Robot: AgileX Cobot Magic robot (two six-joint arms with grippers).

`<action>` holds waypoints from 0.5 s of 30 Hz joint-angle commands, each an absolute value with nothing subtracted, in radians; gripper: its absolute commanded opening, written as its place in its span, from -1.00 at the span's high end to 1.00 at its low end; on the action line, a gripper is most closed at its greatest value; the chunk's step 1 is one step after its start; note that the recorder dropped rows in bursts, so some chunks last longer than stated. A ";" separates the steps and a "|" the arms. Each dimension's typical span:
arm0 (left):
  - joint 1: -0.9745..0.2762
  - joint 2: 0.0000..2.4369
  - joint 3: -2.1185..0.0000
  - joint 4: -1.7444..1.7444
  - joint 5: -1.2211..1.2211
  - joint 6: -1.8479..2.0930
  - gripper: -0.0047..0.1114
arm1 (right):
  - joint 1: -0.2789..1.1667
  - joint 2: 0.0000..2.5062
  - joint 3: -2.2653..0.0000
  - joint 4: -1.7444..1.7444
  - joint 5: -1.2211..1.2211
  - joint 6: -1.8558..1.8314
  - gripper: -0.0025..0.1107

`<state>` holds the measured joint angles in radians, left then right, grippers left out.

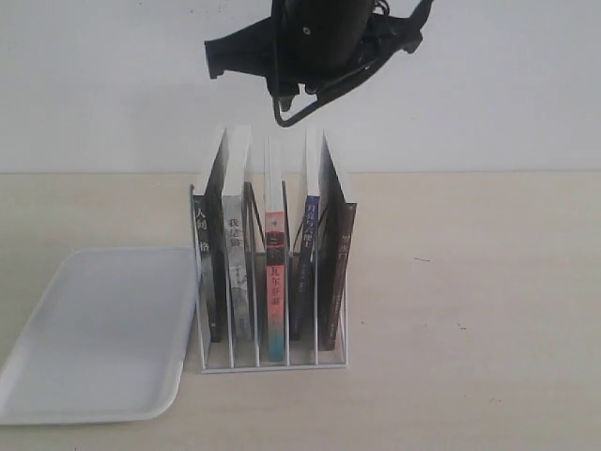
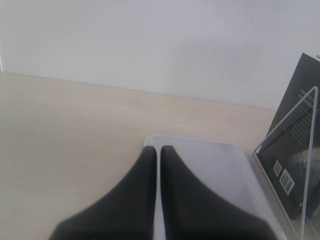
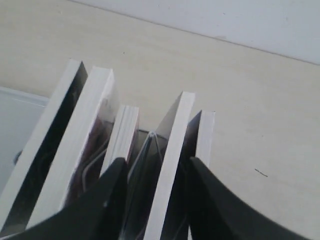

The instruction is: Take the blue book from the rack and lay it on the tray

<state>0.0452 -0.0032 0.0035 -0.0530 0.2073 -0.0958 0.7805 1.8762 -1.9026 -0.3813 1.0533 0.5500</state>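
The white wire rack stands mid-table with several upright books. The blue book is fourth from the left, blue spine facing me, next to a dark maroon book at the right end. My right gripper hovers open over the book tops, and the blue book's white page edge shows between its fingers, untouched. In the exterior view that arm hangs above the rack. The white tray lies left of the rack. My left gripper is shut and empty in front of the tray.
A black-covered book fills the rack's end slot nearest the tray, behind the wire frame. A pale wall runs behind the table. Bare tabletop lies right of the rack.
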 commanded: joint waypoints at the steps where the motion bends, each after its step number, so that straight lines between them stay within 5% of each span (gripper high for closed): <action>1: 0.049 0.000 0.000 -0.063 0.200 -0.103 0.85 | 0.777 1.931 -1.906 -0.401 1.071 0.541 0.31; 15: 0.049 0.000 0.000 -0.063 0.200 -0.103 0.85 | 0.725 1.966 -1.900 -0.336 1.046 0.521 0.31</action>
<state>0.0452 -0.0032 0.0035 -0.0530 0.2073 -0.0958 0.7395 1.9713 -1.9026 -0.3557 1.0493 0.5435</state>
